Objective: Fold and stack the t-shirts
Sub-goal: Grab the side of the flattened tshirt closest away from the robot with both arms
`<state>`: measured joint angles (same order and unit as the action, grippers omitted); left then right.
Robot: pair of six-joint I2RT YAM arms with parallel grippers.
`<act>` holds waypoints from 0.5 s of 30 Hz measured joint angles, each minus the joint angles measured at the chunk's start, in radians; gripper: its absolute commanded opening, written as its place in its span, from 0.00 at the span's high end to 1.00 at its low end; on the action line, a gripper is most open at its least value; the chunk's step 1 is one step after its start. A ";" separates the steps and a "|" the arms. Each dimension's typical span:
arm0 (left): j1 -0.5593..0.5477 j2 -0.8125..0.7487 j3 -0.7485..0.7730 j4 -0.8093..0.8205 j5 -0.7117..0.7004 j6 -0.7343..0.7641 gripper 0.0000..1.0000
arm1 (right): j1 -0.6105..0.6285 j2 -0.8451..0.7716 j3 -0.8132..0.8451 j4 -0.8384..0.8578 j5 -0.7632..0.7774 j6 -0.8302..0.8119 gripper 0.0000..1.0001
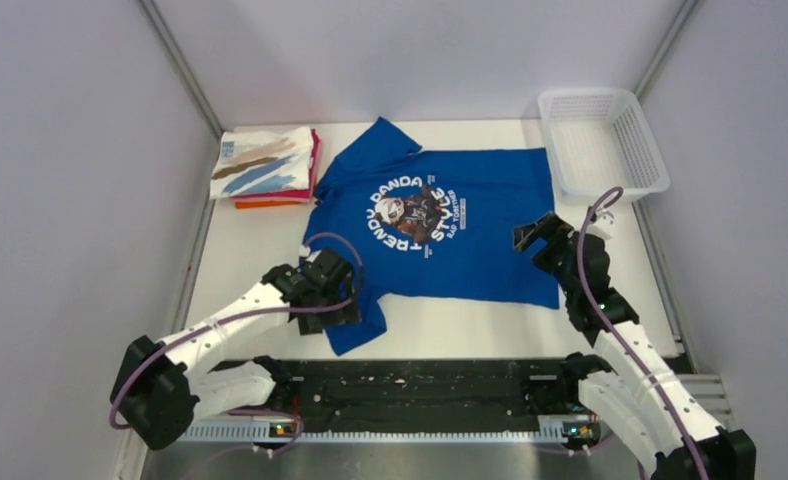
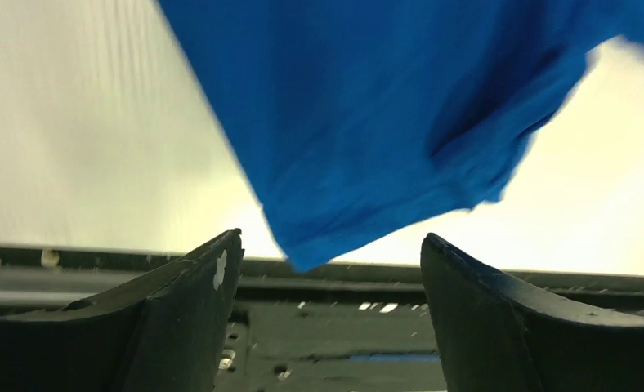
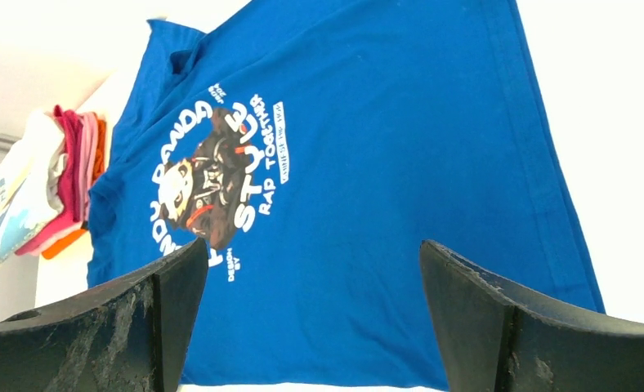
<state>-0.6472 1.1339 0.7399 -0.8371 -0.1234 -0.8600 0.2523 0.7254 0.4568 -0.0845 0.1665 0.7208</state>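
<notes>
A royal blue t-shirt [image 1: 480, 215] with a round panda print lies spread flat, print up, on the table; it also fills the right wrist view [image 3: 384, 163]. My left gripper [image 1: 345, 312] is open and empty over its near left sleeve [image 2: 368, 131]. My right gripper [image 1: 532, 240] is open and empty above the shirt's right side near the hem. A stack of folded shirts [image 1: 265, 165] sits at the back left, a white one with brown and blue streaks on top, red and orange beneath; it also shows in the right wrist view [image 3: 41, 192].
A white plastic mesh basket [image 1: 602, 140] stands at the back right corner. A black rail [image 1: 410, 385] with the arm bases runs along the near edge. Grey walls close in on both sides.
</notes>
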 measured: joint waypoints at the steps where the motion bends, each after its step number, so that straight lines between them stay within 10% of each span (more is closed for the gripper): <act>1: -0.018 -0.029 -0.036 -0.024 0.003 -0.025 0.25 | 0.000 -0.006 0.000 -0.011 0.007 0.004 0.01; 15: -0.097 0.008 -0.140 -0.026 0.045 -0.122 0.49 | 0.000 0.018 0.000 -0.111 0.095 0.014 0.01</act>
<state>-0.7441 1.1419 0.5999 -0.8631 -0.0784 -0.9825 0.2523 0.7429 0.4568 -0.1951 0.2611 0.7345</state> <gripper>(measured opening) 0.558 0.986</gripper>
